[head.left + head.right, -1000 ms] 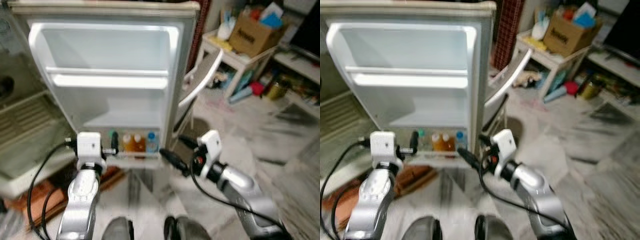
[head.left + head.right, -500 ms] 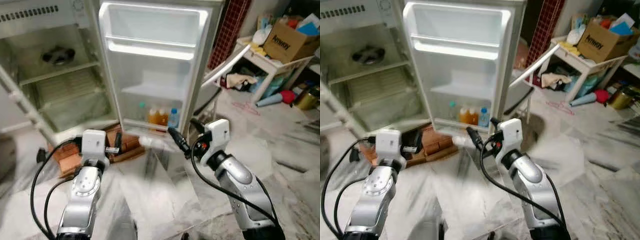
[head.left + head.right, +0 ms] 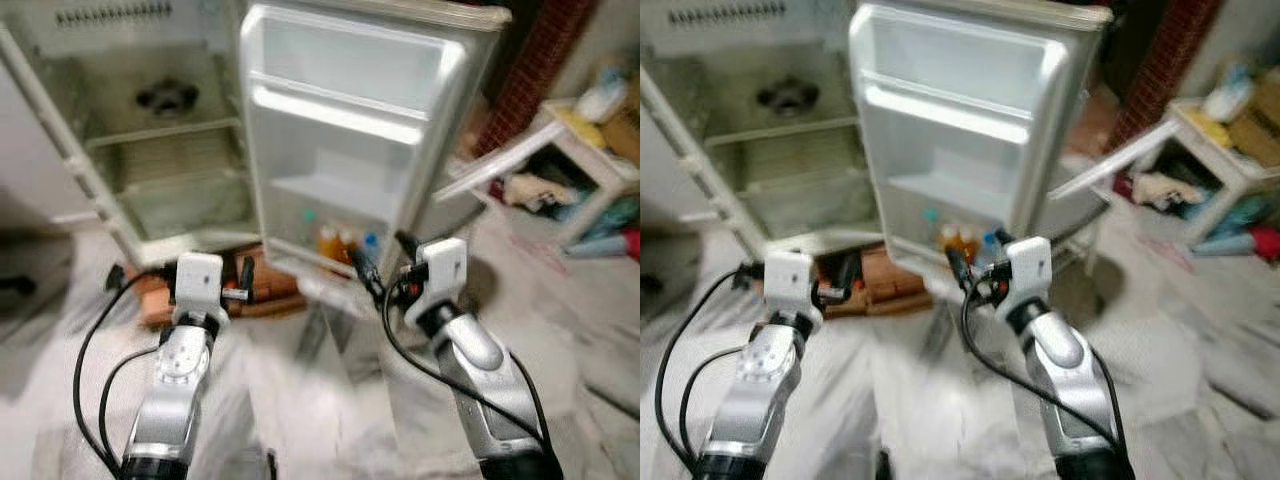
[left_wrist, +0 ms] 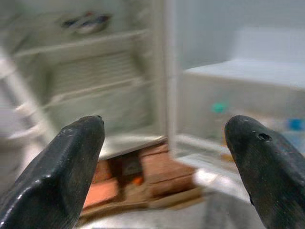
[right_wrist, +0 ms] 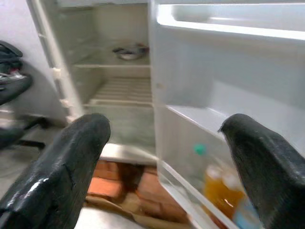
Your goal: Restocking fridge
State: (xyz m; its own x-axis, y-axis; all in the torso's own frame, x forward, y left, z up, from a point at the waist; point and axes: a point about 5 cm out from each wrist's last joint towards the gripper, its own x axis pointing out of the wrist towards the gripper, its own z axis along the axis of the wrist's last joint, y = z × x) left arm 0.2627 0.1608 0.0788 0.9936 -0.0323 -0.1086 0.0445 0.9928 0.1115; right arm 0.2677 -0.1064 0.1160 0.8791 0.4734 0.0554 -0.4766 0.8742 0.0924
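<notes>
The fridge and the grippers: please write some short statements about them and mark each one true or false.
1. The fridge door is open. True.
2. Bottles stand in the door's bottom shelf. True.
3. The left gripper holds a bottle. False: its fingers are open, with nothing between them.
4. The right gripper is shut. False: it is open.
5. Bricks lie under the fridge. True.

Domestic room: open fridge (image 3: 200,150) on bricks (image 3: 265,290), marble floor (image 3: 300,400), cluttered white table (image 3: 590,170) at far right.
</notes>
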